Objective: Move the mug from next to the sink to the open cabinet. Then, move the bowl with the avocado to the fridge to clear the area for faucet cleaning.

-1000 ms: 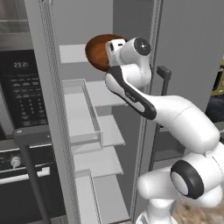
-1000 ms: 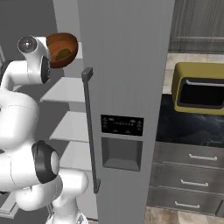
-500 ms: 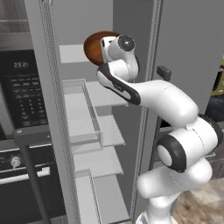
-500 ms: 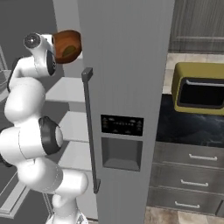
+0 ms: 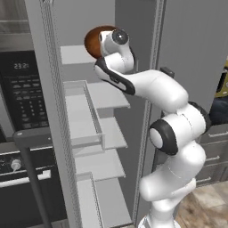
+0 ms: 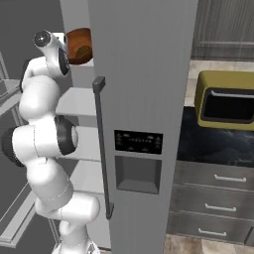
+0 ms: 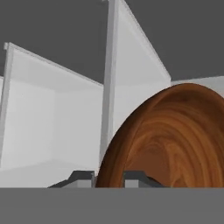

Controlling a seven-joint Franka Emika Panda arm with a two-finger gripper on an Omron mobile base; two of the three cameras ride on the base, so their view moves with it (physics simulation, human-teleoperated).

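Nearest the hand camera, the gripper [image 7: 109,176] is clamped on the rim of the bowl [image 7: 175,140]: one dark fingertip sits on each side of the wooden wall, with the rim pinched between them. The bowl fills the lower right of that view, tipped so that its hollow inside faces the camera.

Handling judgement: the bowl is rigid turned wood, probably light, with a smooth finish that may slip under a thin rim pinch. The rim is the only practical place to take hold. The avocado [image 6: 83,51] lies loose inside as a dark lump and could roll out if the bowl tilts further. Level the bowl before lowering it.

From the right base camera, the bowl [image 6: 79,45] hangs high beside the arm's wrist, close to the left edge of the closed fridge [image 6: 144,99] door. From the left base camera, the bowl [image 5: 94,41] is level with the top shelf [image 5: 75,54] of the open compartment, at its front edge.

Clearance: beyond the bowl, white inner walls and a shelf bound the space. The shelf surface ahead looks bare. The open door's bins [image 5: 80,111] project on the left and the door edge stands on the right, so the entry channel is narrow. Advance straight inward, keeping the elbow away from the door edge.
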